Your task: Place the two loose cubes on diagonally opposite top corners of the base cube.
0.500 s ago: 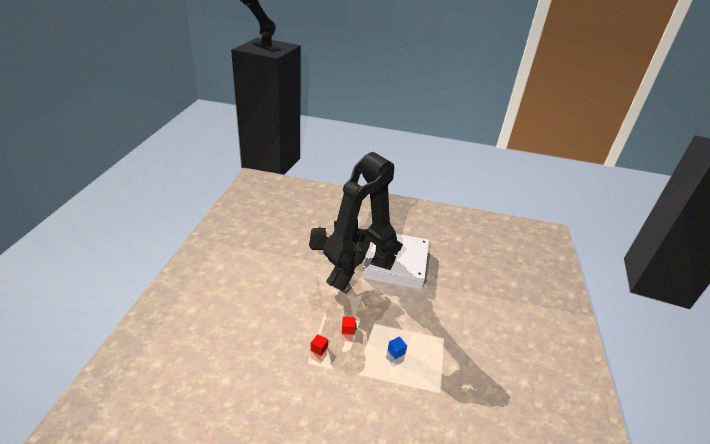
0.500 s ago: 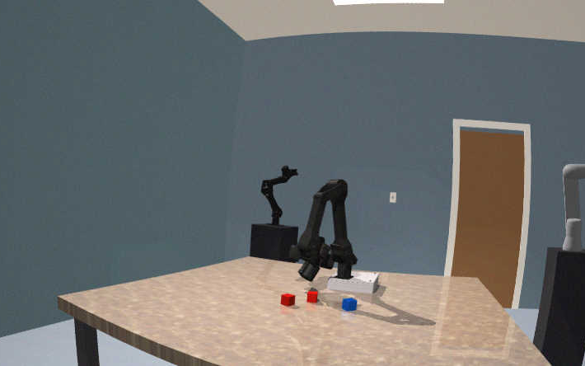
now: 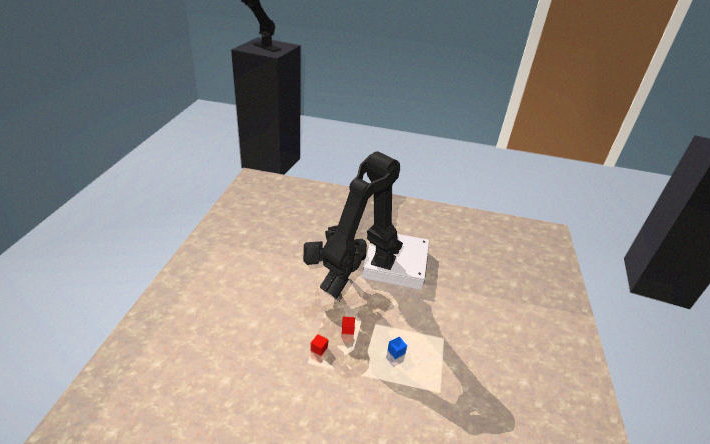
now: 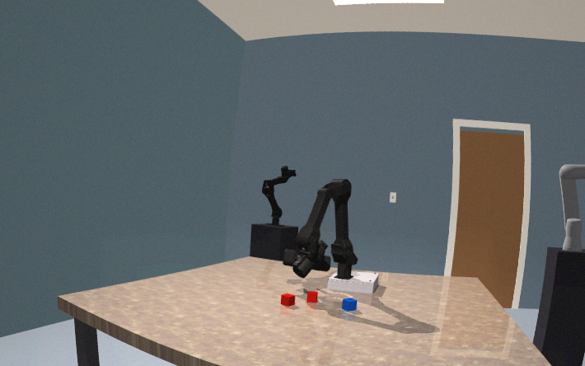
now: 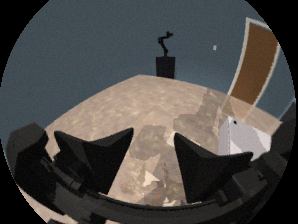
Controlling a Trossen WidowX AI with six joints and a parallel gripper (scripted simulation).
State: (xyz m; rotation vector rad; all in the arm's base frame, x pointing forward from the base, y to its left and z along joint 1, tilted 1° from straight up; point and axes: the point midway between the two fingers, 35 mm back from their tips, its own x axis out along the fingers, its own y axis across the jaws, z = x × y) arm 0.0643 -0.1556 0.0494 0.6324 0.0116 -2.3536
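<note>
Two red cubes lie apart on the table: one red cube point(image 3: 319, 344) point(image 4: 287, 299) at the left, the other red cube point(image 3: 348, 325) point(image 4: 311, 297) nearer the arm. The blue cube point(image 3: 397, 348) point(image 4: 349, 304) stands to their right with nothing on top. My gripper point(image 5: 153, 133) is partly open and empty in the wrist view, its two black fingers apart. It is above the table behind the red cubes, tilted rather than pointing straight down. The top and exterior views do not show its fingertips clearly. No cube shows in the wrist view.
The arm's white base block point(image 3: 402, 264) point(image 4: 353, 283) point(image 5: 245, 137) stands behind the cubes. A pale square patch point(image 3: 426, 375) surrounds the blue cube. Dark pedestals point(image 3: 264, 110) point(image 3: 672, 231) with other arms stand beyond the table point(image 3: 209, 341) point(image 4: 185, 313).
</note>
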